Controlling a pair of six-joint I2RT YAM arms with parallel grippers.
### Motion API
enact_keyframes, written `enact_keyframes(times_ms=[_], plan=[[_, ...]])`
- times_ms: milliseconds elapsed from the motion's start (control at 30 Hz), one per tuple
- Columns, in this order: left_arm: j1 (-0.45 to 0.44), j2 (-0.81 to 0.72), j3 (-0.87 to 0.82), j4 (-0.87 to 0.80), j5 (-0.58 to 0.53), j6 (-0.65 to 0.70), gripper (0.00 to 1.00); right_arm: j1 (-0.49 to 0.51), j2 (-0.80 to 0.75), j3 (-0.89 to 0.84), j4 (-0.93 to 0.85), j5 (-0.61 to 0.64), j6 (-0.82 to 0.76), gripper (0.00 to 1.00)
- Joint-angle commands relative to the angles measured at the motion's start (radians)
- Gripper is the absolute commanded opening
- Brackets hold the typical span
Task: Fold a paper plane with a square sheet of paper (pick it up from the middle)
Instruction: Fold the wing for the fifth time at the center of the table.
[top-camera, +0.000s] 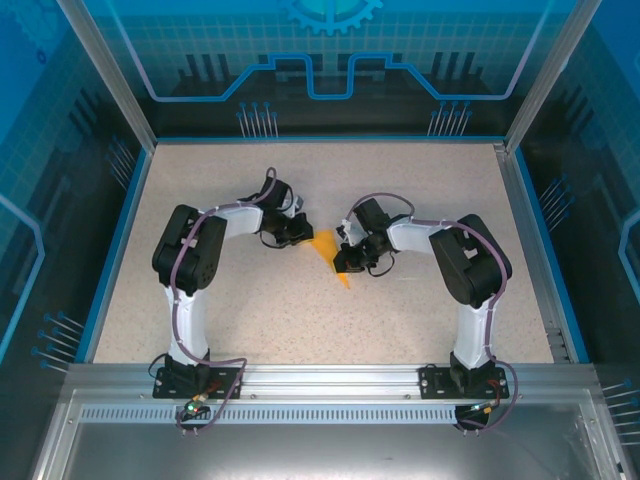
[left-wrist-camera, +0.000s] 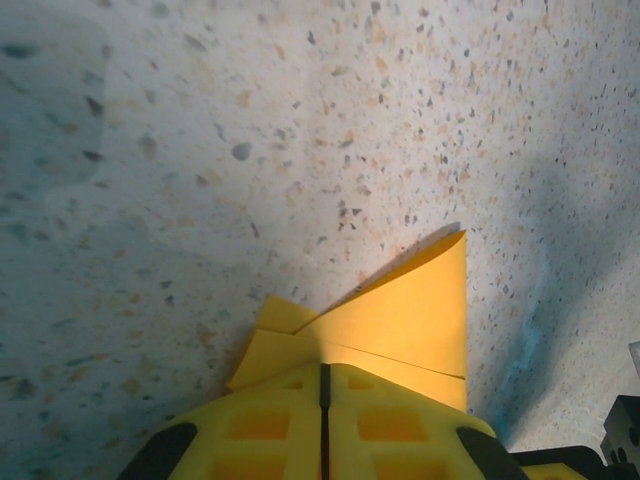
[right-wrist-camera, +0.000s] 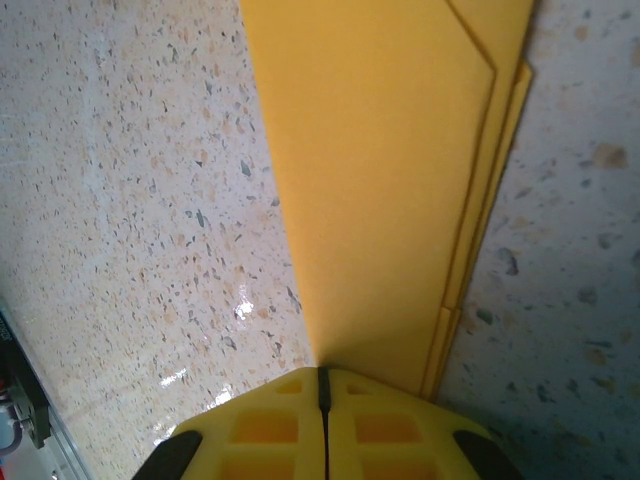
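Where the two arms meet mid-table, the paper plane (top-camera: 325, 250) sits between the left gripper (top-camera: 297, 232) and the right gripper (top-camera: 348, 260), one on each side of it. From above it's a small bright-orange wedge. The wide end faces the far side and the sharp tip points toward the near edge. It's low over the speckled table (top-camera: 250, 320); can't tell from above whether it touches.

Left gripper (left-wrist-camera: 323, 368): jaws closed flat, only a thin dark seam between the yellow halves. The paper plane (left-wrist-camera: 410, 320) comes out right at the jaw tips, so it's clamped on the paper. In the left wrist view:
- big triangular flap rising to a sharp corner at upper right
- one straight crease across it, close to the jaws
- two smaller flaps sticking out on the left, stacked and offset
- thin shadow on the table along the flap's upper edge

Right gripper (right-wrist-camera: 320, 372): same story, jaws closed to a hairline seam, with the paper's long edge running straight into it. It's gripping the paper plane (right-wrist-camera: 380, 200) too. In the right wrist view:
- broad flat panel running from the jaws to the top of frame
- clean straight left edge
- right side shows stepped edges of several layers, slightly staggered
- plain matte orange, creases crisp
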Motion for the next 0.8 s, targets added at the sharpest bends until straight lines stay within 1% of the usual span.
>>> enact_keyframes(times_ms=[0, 133, 233, 300, 400, 467, 567, 667, 767], plan=[[0.062, 0.015, 0.029, -0.024, -0.144, 0.031, 0.09, -0.010, 0.053, -0.050, -0.107, 0.093, -0.023, 0.06], [0.071, 0.004, 0.053, -0.042, -0.144, 0.041, 0.10, -0.011, 0.041, -0.031, -0.096, 0.071, -0.018, 0.07], [0.070, -0.024, 0.060, -0.056, -0.142, 0.037, 0.12, -0.011, 0.002, 0.002, -0.071, 0.049, 0.018, 0.09], [0.069, -0.055, 0.057, -0.063, -0.145, 0.029, 0.13, -0.011, -0.043, 0.026, -0.034, 0.037, 0.058, 0.13], [0.062, -0.112, 0.050, -0.087, -0.158, 0.010, 0.17, -0.009, -0.122, 0.061, 0.012, 0.041, 0.103, 0.26], [0.043, -0.154, 0.048, -0.121, -0.197, 0.007, 0.20, -0.010, -0.182, 0.067, 0.023, 0.077, 0.112, 0.35], [0.005, -0.207, 0.057, -0.205, -0.290, -0.004, 0.27, -0.021, -0.262, 0.045, 0.010, 0.167, 0.114, 0.47], [-0.034, -0.233, 0.079, -0.293, -0.363, -0.050, 0.33, -0.059, -0.323, -0.015, 0.020, 0.224, 0.121, 0.53], [-0.079, -0.242, 0.110, -0.380, -0.404, -0.109, 0.44, -0.114, -0.345, -0.059, 0.005, 0.217, 0.132, 0.54]])
